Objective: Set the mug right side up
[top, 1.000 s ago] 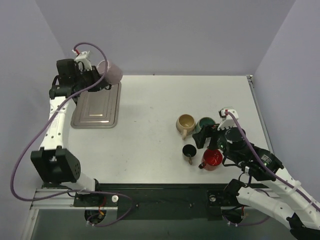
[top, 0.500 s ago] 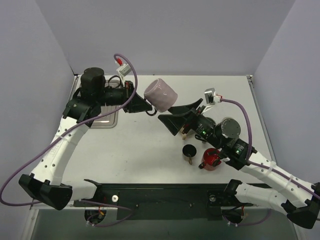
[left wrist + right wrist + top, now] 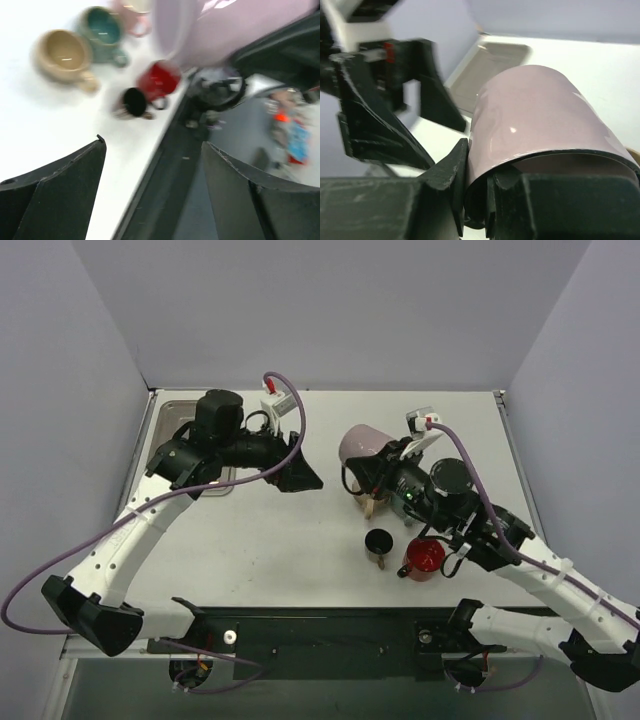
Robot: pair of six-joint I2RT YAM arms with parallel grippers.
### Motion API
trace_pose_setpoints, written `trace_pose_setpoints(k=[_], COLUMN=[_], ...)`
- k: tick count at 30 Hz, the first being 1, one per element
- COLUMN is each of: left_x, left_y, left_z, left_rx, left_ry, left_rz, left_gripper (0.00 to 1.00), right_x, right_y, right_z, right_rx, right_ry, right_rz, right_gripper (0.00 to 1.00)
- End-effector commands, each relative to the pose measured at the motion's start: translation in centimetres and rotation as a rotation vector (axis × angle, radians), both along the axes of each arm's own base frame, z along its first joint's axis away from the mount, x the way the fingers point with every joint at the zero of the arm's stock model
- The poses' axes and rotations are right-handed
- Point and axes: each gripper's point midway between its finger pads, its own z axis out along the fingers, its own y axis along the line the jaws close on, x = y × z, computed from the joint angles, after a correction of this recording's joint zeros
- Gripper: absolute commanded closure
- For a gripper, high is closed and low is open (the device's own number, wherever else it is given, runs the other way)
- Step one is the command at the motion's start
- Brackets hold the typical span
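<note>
Mid-reorientation: the right gripper (image 3: 370,472) clamped one end of the pink mug (image 3: 364,444), holding it tilted in the air beyond the red cup (image 3: 424,556) (which way its mouth faced was unclear). The left gripper (image 3: 300,477) hung wide open and empty, farther left, apart from the mug. Next, likely a wrist roll, then setting it down.

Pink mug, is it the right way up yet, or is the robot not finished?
Not finished. Done: the pink mug is off the table. In hand: the right gripper is shut on it in the air, apparently tipped sideways. The left gripper is open and empty. Left: turn it mouth-up and set it down.
</note>
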Motion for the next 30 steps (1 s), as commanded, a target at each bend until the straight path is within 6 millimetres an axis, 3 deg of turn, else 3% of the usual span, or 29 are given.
trace_pose_setpoints(k=[1,2,3,4,5,6,7,9,11,12,16,19,20,21,24,27,30], left_x=[6.6,7.7,8.5,9.4,10.2,10.8,11.7,12.6,13.3,13.7,14.1,14.5,14.8,14.8,14.9,14.8,14.9], left_y=[6.8,8.4,9.7,11.4,12.8,14.4,15.7,17.9,19.6,20.6,21.4,22.6,22.8,23.3,23.7,23.9,23.9], left_z=[-3.9,-5.7,-5.6,-7.3,-7.1,-8.9,-8.6,-10.4,-11.7,-12.2,-14.2,-16.4,-16.8,-17.3,-18.2,-18.6,-18.6], left_rx=[0.328,0.379,0.399,0.436,0.457,0.493,0.502,0.534,0.547,0.549,0.530,0.545,0.541,0.546,0.541,0.531,0.523], left_ry=[-0.304,-0.292,-0.340,-0.318,-0.380,-0.361,-0.399,-0.396,-0.386,-0.384,-0.341,-0.305,-0.295,-0.282,-0.244,-0.229,-0.239], left_rz=[0.311,0.370,0.422,0.480,0.520,0.560,0.622,0.683,0.730,0.753,0.754,0.780,0.787,0.795,0.793,0.794,0.802], left_gripper=[0.13,0.12,0.12,0.12,0.12,0.12,0.12,0.12,0.11,0.11,0.11,0.11,0.10,0.11,0.10,0.10,0.10], right_x=[0.7,0.7,-0.1,-0.6,-1.7,-2.4,-3.3,-4.3,-4.7,-4.5,-3.2,-3.2,-2.8,-2.7,-1.6,-0.8,-0.5], right_y=[-12.1,-14.3,-16.8,-18.2,-21.1,-22.0,-24.3,-26.6,-27.7,-27.4,-27.7,-27.6,-28.7,-28.1,-29.8,-29.6,-29.3], right_z=[-2.1,-3.5,-5.5,-7.2,-9.9,-11.8,-14.5,-18.0,-20.9,-21.3,-24.2,-28.6,-29.6,-30.5,-31.9,-32.8,-33.4], right_rx=[-0.435,-0.532,-0.633,-0.704,-0.794,-0.821,-0.868,-0.844,-0.796,-0.734,-0.582,-0.539,-0.506,-0.468,-0.399,-0.347,-0.345], right_ry=[0.108,0.147,0.227,0.290,0.414,0.499,0.608,0.749,0.845,0.859,0.926,1.061,1.077,1.111,1.127,1.147,1.177], right_rz=[-0.414,-0.492,-0.546,-0.562,-0.616,-0.605,-0.655,-0.715,-0.744,-0.747,-0.773,-0.728,-0.775,-0.744,-0.812,-0.801,-0.768], right_gripper=[1.00,1.00,1.00,1.00,1.00,1.00,1.00,1.00,1.00,1.00,1.00,1.00,1.00,1.00,1.00,1.00,0.78])
